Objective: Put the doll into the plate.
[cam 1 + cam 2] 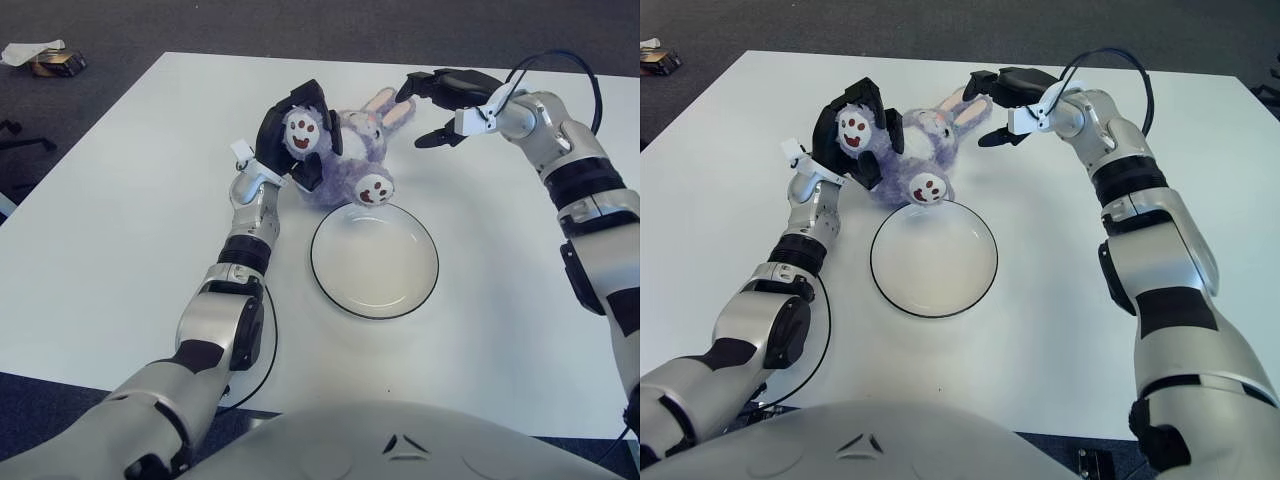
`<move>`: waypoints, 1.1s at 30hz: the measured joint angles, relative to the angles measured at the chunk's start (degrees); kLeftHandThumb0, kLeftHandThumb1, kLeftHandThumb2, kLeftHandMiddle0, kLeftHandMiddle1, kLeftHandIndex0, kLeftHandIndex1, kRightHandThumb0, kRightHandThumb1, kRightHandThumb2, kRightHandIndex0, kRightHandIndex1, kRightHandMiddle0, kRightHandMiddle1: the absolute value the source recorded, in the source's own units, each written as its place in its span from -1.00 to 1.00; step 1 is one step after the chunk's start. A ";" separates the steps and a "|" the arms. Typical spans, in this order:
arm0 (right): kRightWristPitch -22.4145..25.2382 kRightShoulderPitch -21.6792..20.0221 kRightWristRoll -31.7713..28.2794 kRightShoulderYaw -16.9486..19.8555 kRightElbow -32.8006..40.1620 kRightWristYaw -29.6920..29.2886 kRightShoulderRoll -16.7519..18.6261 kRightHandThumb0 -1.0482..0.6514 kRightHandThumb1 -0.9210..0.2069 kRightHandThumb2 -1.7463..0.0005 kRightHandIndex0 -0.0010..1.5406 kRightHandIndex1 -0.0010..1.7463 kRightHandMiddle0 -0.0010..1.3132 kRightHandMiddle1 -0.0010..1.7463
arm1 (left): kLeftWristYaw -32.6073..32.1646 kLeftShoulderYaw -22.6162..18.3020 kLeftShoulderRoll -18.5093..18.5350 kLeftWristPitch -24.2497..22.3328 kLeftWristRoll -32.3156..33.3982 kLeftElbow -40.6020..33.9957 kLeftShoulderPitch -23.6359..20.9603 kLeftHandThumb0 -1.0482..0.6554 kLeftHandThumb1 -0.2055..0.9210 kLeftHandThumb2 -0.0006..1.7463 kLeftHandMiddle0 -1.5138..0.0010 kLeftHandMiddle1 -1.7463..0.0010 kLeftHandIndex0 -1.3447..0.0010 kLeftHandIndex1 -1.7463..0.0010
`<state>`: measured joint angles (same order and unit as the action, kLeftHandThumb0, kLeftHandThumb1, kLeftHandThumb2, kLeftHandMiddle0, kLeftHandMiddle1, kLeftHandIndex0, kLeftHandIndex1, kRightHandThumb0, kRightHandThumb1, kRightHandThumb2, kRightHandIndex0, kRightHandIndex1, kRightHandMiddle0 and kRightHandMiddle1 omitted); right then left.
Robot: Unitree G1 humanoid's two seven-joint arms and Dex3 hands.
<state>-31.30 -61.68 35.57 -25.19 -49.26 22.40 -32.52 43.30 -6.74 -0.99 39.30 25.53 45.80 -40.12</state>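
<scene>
A Unitree G1 humanoid works a purple plush rabbit doll toward a white plate on a white surface. The left hand has its black fingers curled round one of the doll's feet, with a paw print stitched on its sole, and holds that foot raised off the surface. The grip at an extremity seems chosen so the soft body can be lifted from both ends. The doll lies just beyond the plate's far rim, its other foot hanging right at the rim's edge, its ears pointing away toward the right arm.

The right hand hovers beside the ears with its fingers spread apart and holding nothing, apparently positioned to take the head end so that both hands can carry the limp toy together. The plate sits bare in front of the robot, between the two arms, where either can reach it. The doll is not yet in the plate; the lift over the rim remains to be done.
</scene>
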 measured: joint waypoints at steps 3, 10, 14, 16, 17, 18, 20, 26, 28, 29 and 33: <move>-0.64 -0.91 1.17 -1.10 -0.09 0.56 0.01 -0.68 -0.29 0.18 -1.00 -0.92 -1.00 -0.76 | 1.69 -0.78 -0.73 0.14 0.66 0.51 -0.21 0.23 -0.89 1.00 -0.34 -0.74 -0.11 -1.00; -4.39 -2.37 5.99 -3.91 -0.43 -3.82 0.01 -0.78 -0.32 0.22 -1.00 -0.99 -1.00 -0.89 | 3.50 -1.88 -1.33 -2.49 1.09 1.27 -0.96 0.23 -0.90 1.00 -0.35 -0.72 -0.13 -1.00; -5.93 -2.50 9.19 -5.64 -0.40 -8.26 0.08 -0.78 -0.33 0.24 -1.00 -1.00 -1.00 -0.91 | 3.52 -2.43 -1.39 -3.61 1.08 1.44 -1.36 0.23 -0.89 1.00 -0.34 -0.74 -0.12 -1.00; -6.43 -2.51 10.57 -6.33 -0.50 -9.93 0.22 -0.79 -0.33 0.24 -1.00 -1.00 -1.00 -0.92 | 3.56 -2.68 -1.52 -3.91 1.08 1.47 -1.49 0.23 -0.88 1.00 -0.33 -0.74 -0.12 -1.00; -6.65 -2.52 11.24 -6.72 -0.64 -10.86 0.32 -0.80 -0.34 0.24 -1.00 -1.00 -1.00 -0.91 | 3.65 -2.83 -1.63 -4.01 1.11 1.47 -1.52 0.23 -0.88 1.00 -0.33 -0.75 -0.11 -1.00; -6.78 -2.58 11.97 -7.19 -0.85 -11.98 0.43 -0.80 -0.35 0.25 -1.00 -1.00 -1.00 -0.91 | 3.81 -3.02 -1.76 -4.08 1.14 1.47 -1.53 0.23 -0.88 1.00 -0.33 -0.76 -0.11 -1.00; -7.01 -2.72 13.34 -8.02 -1.37 -13.90 0.66 -0.81 -0.36 0.25 -1.00 -1.00 -1.00 -0.90 | 4.21 -3.30 -2.10 -4.15 1.22 1.47 -1.53 0.23 -0.88 1.00 -0.33 -0.76 -0.11 -1.00; -7.11 -2.86 15.80 -9.86 -3.20 -18.42 1.99 -0.80 -0.34 0.26 -1.00 -1.00 -1.00 -0.84 | 6.90 -4.35 -3.53 -4.62 3.06 1.48 -1.55 0.23 -0.87 1.00 -0.32 -0.77 -0.10 -1.00; -7.00 -2.97 16.25 -10.25 -3.80 -19.66 2.55 -0.79 -0.33 0.26 -1.00 -1.00 -1.00 -0.84 | 8.16 -4.68 -4.02 -4.64 3.65 1.49 -1.58 0.23 -0.87 1.00 -0.32 -0.77 -0.10 -1.00; -6.91 -3.03 16.62 -10.38 -4.02 -20.26 2.80 -0.79 -0.33 0.26 -1.00 -1.00 -1.00 -0.84 | 8.81 -4.81 -4.22 -4.65 3.82 1.51 -1.61 0.23 -0.87 1.00 -0.32 -0.77 -0.10 -1.00; -6.50 -3.43 17.64 -10.82 -4.86 -22.98 3.58 -0.75 -0.31 0.24 -1.00 -1.00 -1.00 -0.81 | 11.04 -5.56 -5.15 -4.62 4.90 1.84 -1.88 0.23 -0.87 1.00 -0.32 -0.77 -0.11 -1.00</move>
<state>-37.80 -65.10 53.20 -36.02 -54.12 -0.58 -28.93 54.35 -12.30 -6.14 34.68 30.43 47.64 -42.00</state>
